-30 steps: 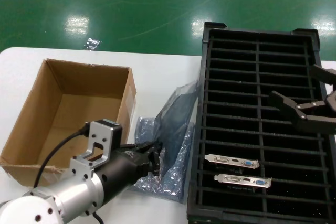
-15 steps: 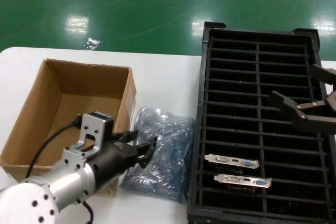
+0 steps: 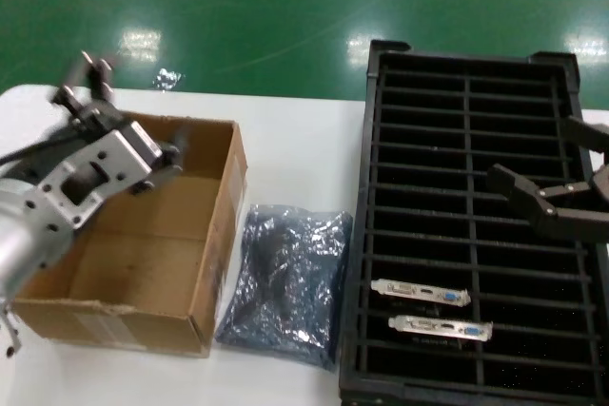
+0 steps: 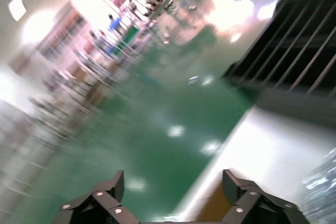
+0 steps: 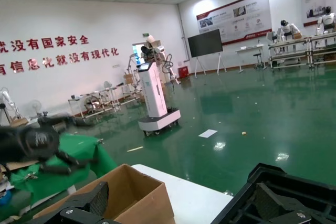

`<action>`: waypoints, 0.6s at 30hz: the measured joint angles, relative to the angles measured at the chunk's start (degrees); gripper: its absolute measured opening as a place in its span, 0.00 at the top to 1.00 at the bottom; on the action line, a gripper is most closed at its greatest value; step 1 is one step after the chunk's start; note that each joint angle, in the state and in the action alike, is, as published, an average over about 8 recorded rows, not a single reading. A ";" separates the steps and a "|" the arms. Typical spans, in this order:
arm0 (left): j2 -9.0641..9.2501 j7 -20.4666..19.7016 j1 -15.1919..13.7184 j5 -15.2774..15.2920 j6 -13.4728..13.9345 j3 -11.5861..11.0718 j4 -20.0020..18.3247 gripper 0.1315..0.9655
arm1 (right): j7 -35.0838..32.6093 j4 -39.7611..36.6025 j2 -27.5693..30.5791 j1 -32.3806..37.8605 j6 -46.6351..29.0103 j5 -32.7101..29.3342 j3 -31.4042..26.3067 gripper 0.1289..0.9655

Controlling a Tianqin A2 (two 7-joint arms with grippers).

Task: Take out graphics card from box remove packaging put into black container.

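My left gripper is raised over the far left side of the brown cardboard box. Its fingers stand open with nothing between them. The part of the box floor that shows is bare. The packaging, a pile of crinkly bluish bags, lies on the table between the box and the black container. Two graphics cards stand in near slots of the container. My right gripper hovers open over the container's right column, holding nothing.
The white table ends at the green floor beyond the box and container. The right wrist view shows the box corner and the container rim. A small scrap lies on the floor past the table.
The left gripper let go of the bag, which now lies flat on the pile. The left arm swung up and back to the left over the box. The right arm stayed still.
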 joint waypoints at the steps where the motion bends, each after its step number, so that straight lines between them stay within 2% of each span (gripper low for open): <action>1: -0.75 2.10 0.15 1.48 -1.36 0.32 -0.67 0.48 | 0.00 0.00 0.00 0.00 0.00 0.00 0.00 0.00; 4: -1.84 6.53 0.75 4.84 -4.43 0.55 -1.86 0.38 | 0.00 0.00 0.00 0.00 0.00 0.00 0.00 0.00; 7: -2.12 8.49 1.17 6.34 -5.86 0.42 -2.29 0.29 | 0.00 0.00 0.00 0.00 0.00 0.00 0.00 0.00; 14: -2.17 8.86 1.26 6.62 -6.15 0.39 -2.36 0.16 | 0.00 0.00 0.00 0.00 0.01 0.00 0.00 0.00; 18: -2.16 9.12 1.49 5.64 -6.67 0.48 -2.06 0.10 | -0.38 -0.05 -0.27 -0.21 0.62 -0.07 -0.11 0.00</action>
